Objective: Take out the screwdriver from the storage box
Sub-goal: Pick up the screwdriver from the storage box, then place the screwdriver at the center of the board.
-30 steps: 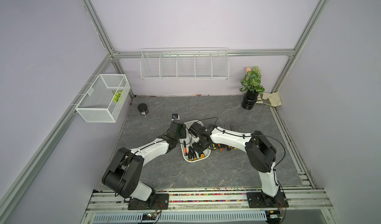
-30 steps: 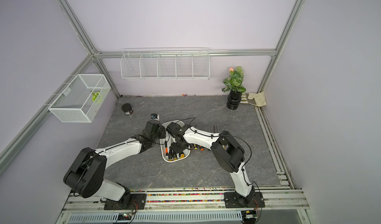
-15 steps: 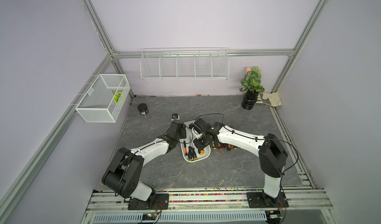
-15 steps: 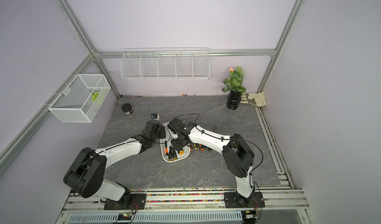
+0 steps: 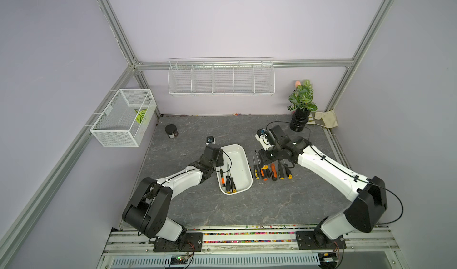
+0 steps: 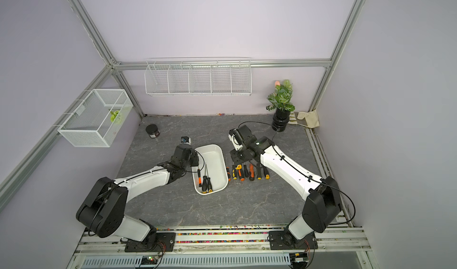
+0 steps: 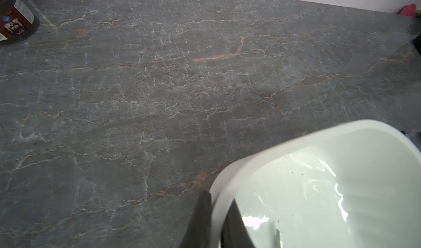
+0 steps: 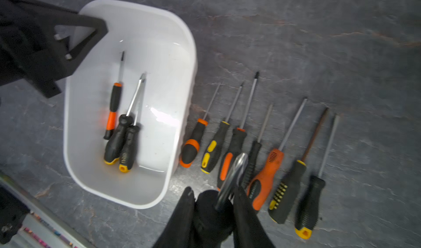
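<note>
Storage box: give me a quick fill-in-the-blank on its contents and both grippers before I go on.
1. The storage box holds ___ screwdrivers.
2. The left gripper pinches its wall, one finger outside, the other ___.
3. The right gripper is shut on a ___.
4. The row on the table beside the box counts ___ screwdrivers.
Missing words: three; inside; screwdriver; seven.
</note>
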Controlling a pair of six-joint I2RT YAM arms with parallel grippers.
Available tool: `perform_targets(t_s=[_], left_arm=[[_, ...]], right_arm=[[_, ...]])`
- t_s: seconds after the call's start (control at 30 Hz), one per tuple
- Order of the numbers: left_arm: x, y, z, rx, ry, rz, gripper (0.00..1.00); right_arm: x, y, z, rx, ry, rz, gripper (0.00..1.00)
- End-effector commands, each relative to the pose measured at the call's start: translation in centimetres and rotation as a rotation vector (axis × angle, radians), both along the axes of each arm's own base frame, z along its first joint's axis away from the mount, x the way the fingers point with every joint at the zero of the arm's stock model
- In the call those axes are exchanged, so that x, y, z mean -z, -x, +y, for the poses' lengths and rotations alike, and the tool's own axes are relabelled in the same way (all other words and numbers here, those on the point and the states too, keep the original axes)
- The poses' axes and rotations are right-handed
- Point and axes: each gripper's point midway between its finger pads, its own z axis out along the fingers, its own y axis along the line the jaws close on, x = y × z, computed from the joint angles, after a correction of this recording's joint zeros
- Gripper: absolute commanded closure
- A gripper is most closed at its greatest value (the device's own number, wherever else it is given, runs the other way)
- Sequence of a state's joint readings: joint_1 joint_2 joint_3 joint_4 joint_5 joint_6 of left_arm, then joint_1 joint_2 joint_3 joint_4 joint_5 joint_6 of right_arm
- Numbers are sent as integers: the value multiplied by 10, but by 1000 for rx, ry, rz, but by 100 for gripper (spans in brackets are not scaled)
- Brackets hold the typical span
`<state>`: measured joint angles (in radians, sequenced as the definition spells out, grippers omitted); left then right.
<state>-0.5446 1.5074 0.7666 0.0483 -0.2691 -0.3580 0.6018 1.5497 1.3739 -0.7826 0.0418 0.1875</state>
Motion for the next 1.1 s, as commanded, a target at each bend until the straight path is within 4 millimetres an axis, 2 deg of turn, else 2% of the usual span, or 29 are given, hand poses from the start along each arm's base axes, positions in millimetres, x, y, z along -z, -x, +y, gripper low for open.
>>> perform_targets(t_s=[0.0, 0.1, 0.23, 0.33, 0.43, 0.63, 0.83, 1.07], left_arm=[[-2, -2, 2, -2, -20, -15, 100], [-4, -1, 3, -6, -21, -18, 100], [-4, -1, 3, -6, -22, -18, 100], [-2, -2, 1, -1, -17, -15, 100], [-2, -2, 1, 0, -18, -15, 100], [-5, 0, 6, -9, -23, -27, 100], [-3, -1, 4, -4, -16, -22, 100], [-13, 0, 4, -4, -5, -38, 100]], right_arm=[[34, -11, -60, 111, 153, 67, 100], [55, -25, -93, 194, 156, 107, 100], [70, -38, -137, 280, 274, 126, 100], [82, -46, -161, 330, 343, 143, 100], [96, -54, -175, 369, 397, 143, 100], [118, -61, -190, 372, 505, 178, 100], [129, -55, -185, 353, 480, 206, 100], [137, -48, -179, 329, 492, 230, 100]])
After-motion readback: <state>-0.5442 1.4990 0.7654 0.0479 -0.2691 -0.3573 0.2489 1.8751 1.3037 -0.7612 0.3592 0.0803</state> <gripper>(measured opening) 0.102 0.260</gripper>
